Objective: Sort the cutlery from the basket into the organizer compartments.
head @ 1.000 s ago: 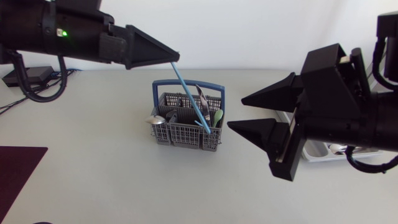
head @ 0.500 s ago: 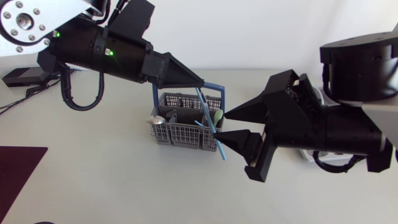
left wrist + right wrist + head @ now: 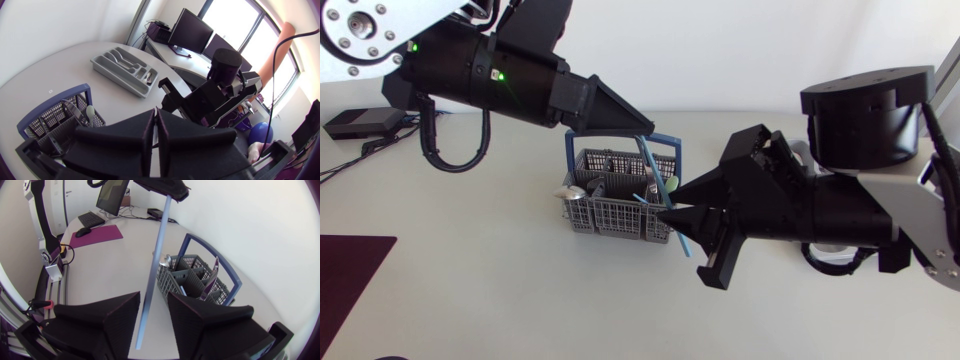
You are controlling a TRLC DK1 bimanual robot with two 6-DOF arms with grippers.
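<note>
Ideally, the right gripper [image 3: 671,210], jaws parted around the lower end of the blue stick [image 3: 656,182] beside the basket [image 3: 616,216], needed to clamp squarely before the left gripper [image 3: 644,134], pinching its top, released.

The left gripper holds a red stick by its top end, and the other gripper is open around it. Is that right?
Not quite. The stick is blue, not red, as the right wrist view shows. The left gripper does hold it by its top end, and the right gripper is open around it.
</note>
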